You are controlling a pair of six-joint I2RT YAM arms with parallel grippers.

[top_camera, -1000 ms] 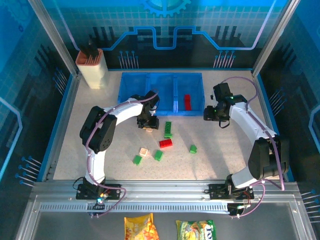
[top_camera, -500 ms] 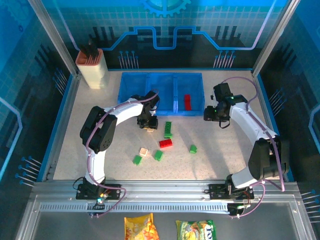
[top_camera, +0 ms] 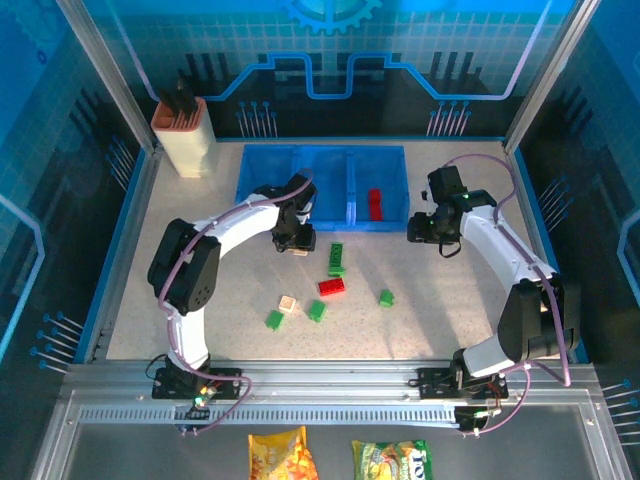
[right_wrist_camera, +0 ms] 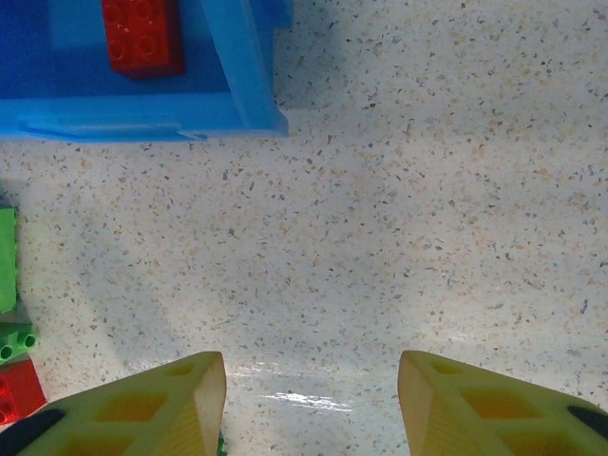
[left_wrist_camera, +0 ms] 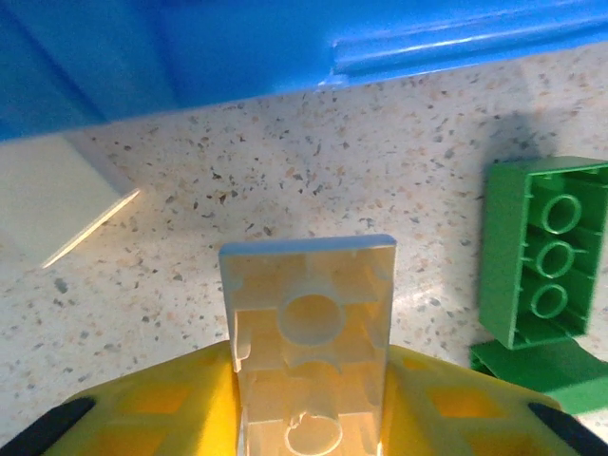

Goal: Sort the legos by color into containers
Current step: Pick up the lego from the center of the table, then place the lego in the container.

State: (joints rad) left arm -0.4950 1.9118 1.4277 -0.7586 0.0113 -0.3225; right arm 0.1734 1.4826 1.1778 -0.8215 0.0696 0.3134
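A pale beige desk (top_camera: 450, 300), speckled with grey and brown flecks, is shown with translucent blue containers (top_camera: 262, 180) and legos in three colours: a red lego (top_camera: 375, 203), a second red lego (top_camera: 331, 287), green legos (top_camera: 336, 258) and a cream lego (top_camera: 288, 304). A cream brick (left_wrist_camera: 309, 304) is seen between the yellow fingers (left_wrist_camera: 171, 399) of the left claw (left_wrist_camera: 309, 370), and the right claw (right_wrist_camera: 312, 380) is coloured the same yellow. The left arm (top_camera: 235, 225) and right arm (top_camera: 500, 245) are finished in white with black joints and lilac cables (top_camera: 478, 158), and a beige holder (top_camera: 188, 150) is topped by an orange rim.
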